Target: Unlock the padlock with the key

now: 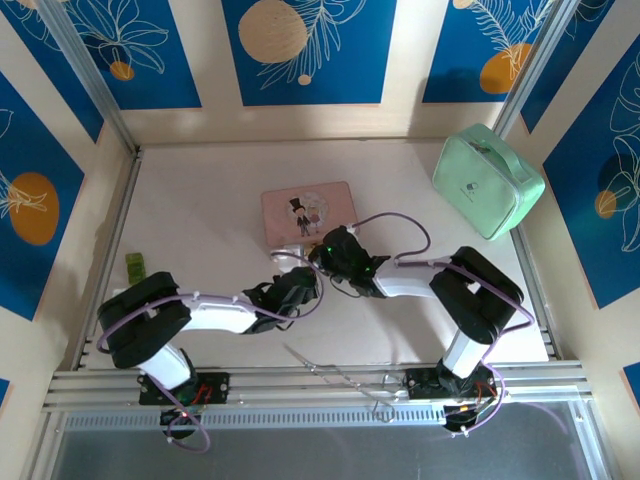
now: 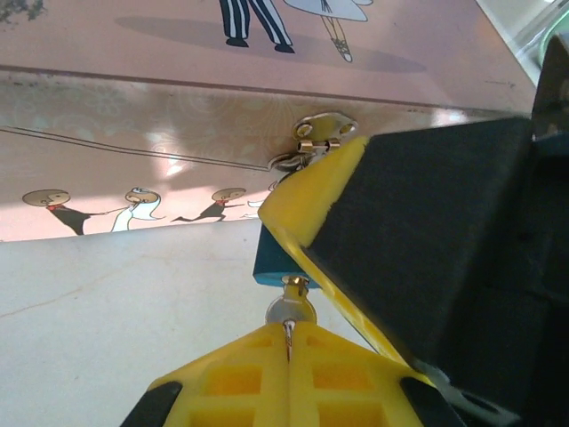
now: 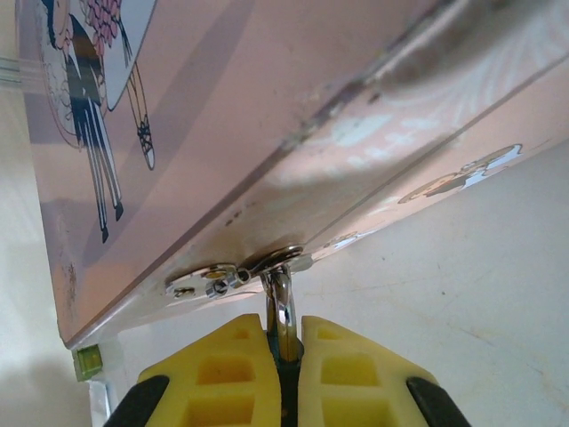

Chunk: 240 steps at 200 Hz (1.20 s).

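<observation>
The tiny dark blue padlock (image 2: 274, 265) hangs from the hasp (image 2: 322, 132) on the front of the pink tin box (image 1: 308, 210). Its silvery shackle (image 3: 281, 307) runs through the hasp ring. My right gripper (image 3: 284, 356) is shut on the padlock, its yellow fingers (image 2: 307, 200) covering most of the body. A small silver key (image 2: 290, 311) sits in the keyhole at the padlock's underside. My left gripper (image 2: 289, 342) is shut on the key's round head. Both grippers meet at the box's near edge (image 1: 312, 262).
A mint green case (image 1: 487, 180) stands at the back right. A small green block (image 1: 135, 266) lies at the left by the rail. Cables loop over the arms near the box. Bare white table (image 2: 107, 302) spreads to the left of the padlock.
</observation>
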Available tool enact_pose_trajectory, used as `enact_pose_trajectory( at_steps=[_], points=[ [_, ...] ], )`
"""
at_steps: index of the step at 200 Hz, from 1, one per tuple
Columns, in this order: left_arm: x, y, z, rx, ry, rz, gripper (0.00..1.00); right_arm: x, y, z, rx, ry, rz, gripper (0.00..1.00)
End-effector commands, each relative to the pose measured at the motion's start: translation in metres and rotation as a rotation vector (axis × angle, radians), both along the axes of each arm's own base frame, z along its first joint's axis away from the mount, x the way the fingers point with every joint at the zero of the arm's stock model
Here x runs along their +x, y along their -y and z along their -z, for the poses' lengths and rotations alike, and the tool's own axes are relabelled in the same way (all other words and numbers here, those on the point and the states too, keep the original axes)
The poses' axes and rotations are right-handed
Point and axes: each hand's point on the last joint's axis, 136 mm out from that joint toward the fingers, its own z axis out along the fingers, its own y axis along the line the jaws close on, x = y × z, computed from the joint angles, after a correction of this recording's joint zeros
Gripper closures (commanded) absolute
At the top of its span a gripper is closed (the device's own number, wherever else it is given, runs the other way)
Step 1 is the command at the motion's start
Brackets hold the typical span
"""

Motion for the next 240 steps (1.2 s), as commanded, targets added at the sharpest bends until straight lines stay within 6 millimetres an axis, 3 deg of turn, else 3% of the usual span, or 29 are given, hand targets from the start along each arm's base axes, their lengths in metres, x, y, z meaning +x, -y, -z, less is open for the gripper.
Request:
enact_pose_trajectory(
  at_steps=[1,22,40,51,61,70,84,100,127,148,199,222,240],
  points=[
    [-0.002,-0.018,0.005,0.096,0.011,-0.061,1.00,-0.059,0.002,0.051,-0.047,-0.200,-0.081,1.00],
    [-0.014,-0.021,0.006,0.104,-0.013,-0.056,1.00,-0.078,0.012,0.061,-0.070,-0.216,-0.073,1.00],
    [-0.019,-0.013,0.007,0.077,-0.037,0.005,1.00,-0.076,0.021,0.065,-0.062,-0.209,-0.061,1.00],
    [-0.023,-0.008,0.005,0.079,-0.060,0.039,0.65,-0.069,0.024,0.064,-0.043,-0.193,-0.061,1.00],
    [-0.025,-0.007,0.000,0.076,-0.080,0.046,0.44,-0.063,0.024,0.061,-0.032,-0.173,-0.071,1.00],
    [-0.027,-0.011,-0.008,0.078,-0.091,0.043,0.36,-0.061,0.025,0.061,-0.038,-0.161,-0.088,1.00],
    [-0.029,-0.020,-0.024,0.074,-0.101,0.027,0.30,-0.058,0.023,0.058,-0.038,-0.133,-0.117,1.00],
    [-0.030,-0.039,-0.039,0.070,-0.131,-0.012,0.31,-0.056,0.025,0.057,-0.041,-0.113,-0.126,1.00],
    [-0.030,-0.068,-0.043,-0.033,-0.242,-0.094,0.45,-0.057,0.026,0.060,-0.035,-0.113,-0.137,1.00],
    [-0.027,-0.065,-0.048,-0.141,-0.272,-0.071,0.47,-0.056,0.024,0.060,-0.014,-0.099,-0.144,1.00],
    [-0.010,-0.044,-0.058,-0.193,-0.300,-0.012,0.55,-0.053,0.027,0.067,0.013,-0.058,-0.163,1.00],
    [-0.004,-0.042,-0.054,-0.210,-0.319,-0.016,0.58,-0.052,0.034,0.059,0.010,-0.029,-0.149,0.68],
    [-0.002,-0.044,-0.053,-0.213,-0.330,-0.017,0.60,-0.047,0.036,0.044,-0.027,0.024,-0.154,0.56]
  ],
)
